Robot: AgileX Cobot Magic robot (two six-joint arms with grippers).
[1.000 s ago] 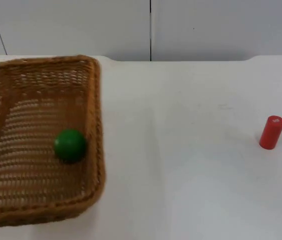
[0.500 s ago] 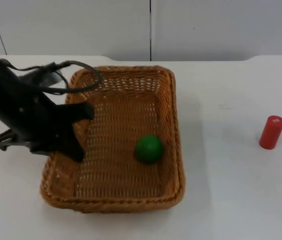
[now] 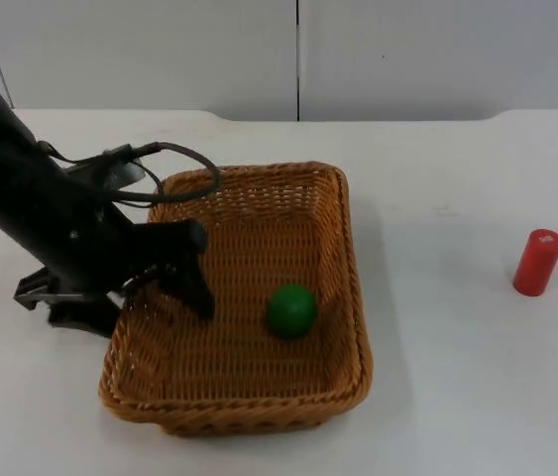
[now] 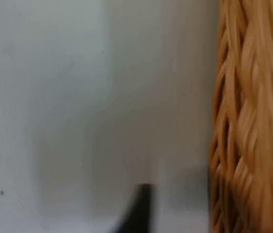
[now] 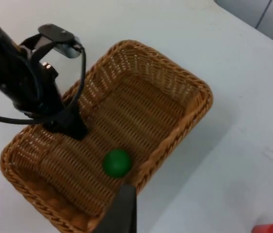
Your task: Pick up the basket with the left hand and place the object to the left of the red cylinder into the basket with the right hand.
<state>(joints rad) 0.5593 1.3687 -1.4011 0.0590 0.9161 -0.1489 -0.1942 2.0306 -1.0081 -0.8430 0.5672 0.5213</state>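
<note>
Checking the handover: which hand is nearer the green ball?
Left. The left hand is releasing the basket wall beside the ball; the right hand hovers above it, over the basket's rim.

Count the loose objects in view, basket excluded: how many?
2. A green ball lies inside the basket, whose rim the left gripper is releasing. A red cylinder stands on the table, apart from the basket.
</note>
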